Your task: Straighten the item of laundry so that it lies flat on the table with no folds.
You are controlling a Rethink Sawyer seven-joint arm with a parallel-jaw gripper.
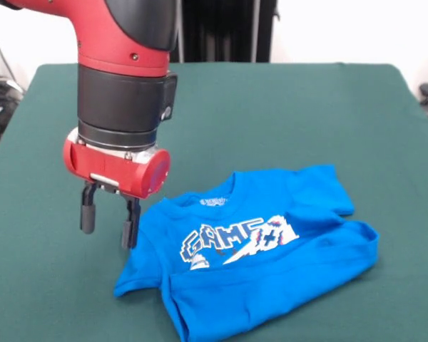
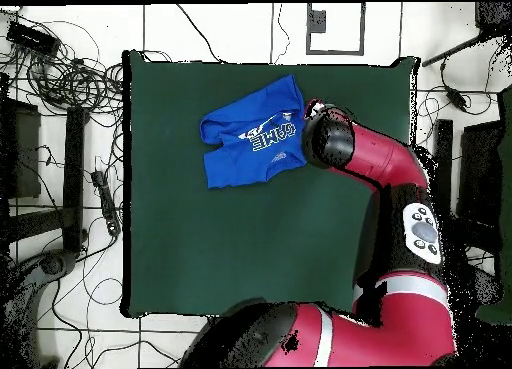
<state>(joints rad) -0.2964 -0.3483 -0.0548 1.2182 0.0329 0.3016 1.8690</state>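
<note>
The bright blue T-shirt [image 1: 260, 246] lies crumpled on the green table [image 1: 271, 107], its lower part folded over so only "GAME" and part of the white print show. It also shows in the overhead view [image 2: 250, 135] near the table's far edge. My gripper [image 1: 109, 217] hangs open and empty just left of the shirt's left sleeve, its right finger [image 1: 130, 226] close to the sleeve's edge, slightly above the cloth. In the overhead view the arm's wrist [image 2: 330, 140] hides the gripper, right beside the shirt.
The red arm [image 2: 400, 185] reaches across the table's right side in the overhead view. Cables and stands [image 2: 60, 75] lie on the floor around the table. Green cloth [image 2: 230, 245] spreads wide on the robot's side of the shirt.
</note>
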